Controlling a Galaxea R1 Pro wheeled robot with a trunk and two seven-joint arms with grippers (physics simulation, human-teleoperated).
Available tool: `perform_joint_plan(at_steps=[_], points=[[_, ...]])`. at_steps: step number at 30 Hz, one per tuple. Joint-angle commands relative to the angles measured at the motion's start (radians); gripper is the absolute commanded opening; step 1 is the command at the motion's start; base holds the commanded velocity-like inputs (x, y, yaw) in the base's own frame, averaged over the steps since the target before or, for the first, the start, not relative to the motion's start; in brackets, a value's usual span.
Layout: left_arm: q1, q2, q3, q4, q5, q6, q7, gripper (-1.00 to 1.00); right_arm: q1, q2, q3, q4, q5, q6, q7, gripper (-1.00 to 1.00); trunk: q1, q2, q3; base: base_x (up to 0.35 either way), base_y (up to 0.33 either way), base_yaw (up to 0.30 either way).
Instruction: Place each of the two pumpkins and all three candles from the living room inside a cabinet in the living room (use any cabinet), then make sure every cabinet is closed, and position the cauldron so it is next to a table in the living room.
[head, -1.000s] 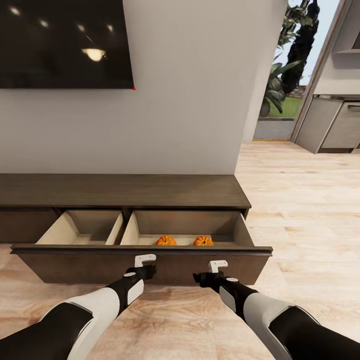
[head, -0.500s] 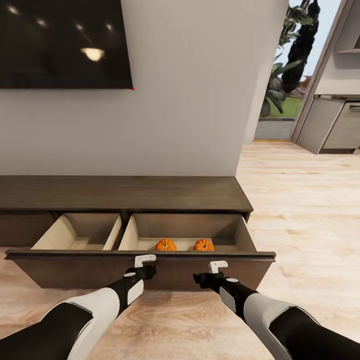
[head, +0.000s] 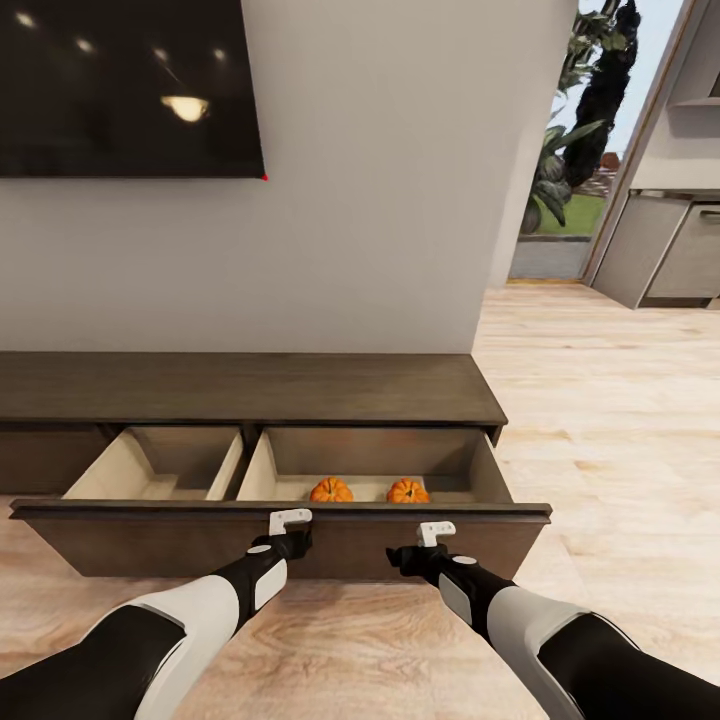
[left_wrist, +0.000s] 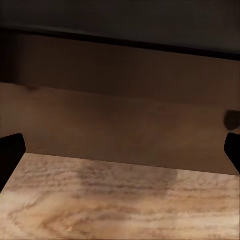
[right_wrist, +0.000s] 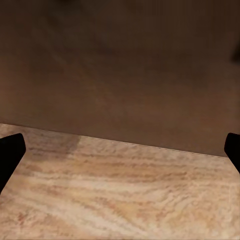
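The long dark-brown cabinet (head: 240, 385) stands against the wall with its wide drawer (head: 150, 540) pulled out. Two orange pumpkins (head: 331, 489) (head: 407, 490) sit side by side in the drawer's right compartment; the left compartment (head: 160, 470) looks bare. My left gripper (head: 291, 519) and right gripper (head: 436, 531) hang low just in front of the drawer front, both open and holding nothing. In the wrist views, black fingertips (left_wrist: 10, 152) (right_wrist: 10, 155) stand wide apart before the brown drawer front. Candles, cauldron and table are out of view.
A black TV screen (head: 120, 85) hangs on the white wall above the cabinet. To the right, light wood floor (head: 620, 420) runs to a doorway with plants (head: 565, 170) and grey kitchen cupboards (head: 670, 240).
The whole picture shifted slightly a second ago as the camera came a little closer to the cabinet. It has edged very slightly closer over the last half second.
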Motion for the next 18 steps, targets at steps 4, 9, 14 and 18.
perform_joint_plan(at_steps=[4,9,14,18], points=[[-0.001,-0.001,-0.007,0.001,0.007,-0.005,0.002,1.00,-0.001,0.000,0.008,0.002,-0.011,-0.004,0.004,1.00,0.000,0.000,-0.001,0.091,0.000,0.000],[-0.001,0.000,-0.007,0.002,0.007,-0.004,0.002,1.00,-0.001,0.000,0.009,0.002,-0.011,-0.004,0.004,1.00,0.000,0.000,-0.001,0.095,0.000,0.000],[-0.001,0.000,-0.007,0.001,0.007,-0.003,0.002,1.00,-0.001,0.000,0.009,0.002,-0.011,-0.004,0.004,1.00,0.000,0.000,-0.001,0.095,0.000,0.000],[-0.001,0.000,-0.007,0.002,0.007,-0.003,0.000,1.00,-0.001,0.000,0.009,0.002,-0.011,-0.004,0.004,1.00,0.000,0.000,-0.001,0.095,0.000,0.000]])
